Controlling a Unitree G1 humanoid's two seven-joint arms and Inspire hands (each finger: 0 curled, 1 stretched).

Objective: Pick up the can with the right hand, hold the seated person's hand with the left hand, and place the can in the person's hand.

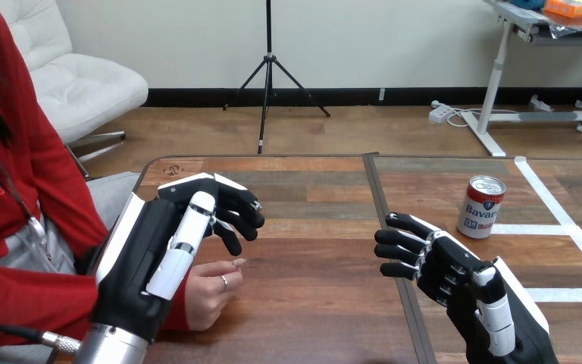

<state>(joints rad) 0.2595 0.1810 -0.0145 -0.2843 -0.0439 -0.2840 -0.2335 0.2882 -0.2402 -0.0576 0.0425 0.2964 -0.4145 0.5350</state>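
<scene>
Upright on the wooden table (311,326), pull-tab end up: a red, white and silver can (486,206), untouched, free on every side. Just right of the can, strips of white tape (557,216) flat on the wood, one strip meeting its base. Left of the can, a dark seam (375,189) running from the far edge to the near edge.

Left of the can and nearer the front edge, with bare wood between: the right hand (436,265), over that seam, loosely bent and spread, empty, nothing inside its grasp. Black fingertips (394,221) aimed away from the can.

Far left of the can, well apart from it: the left hand (174,243), white shell up, directly over the person's hand (208,292). Beneath it, the person's hand low at the table, poking out on the side toward the can. Plainly not gripped.
</scene>
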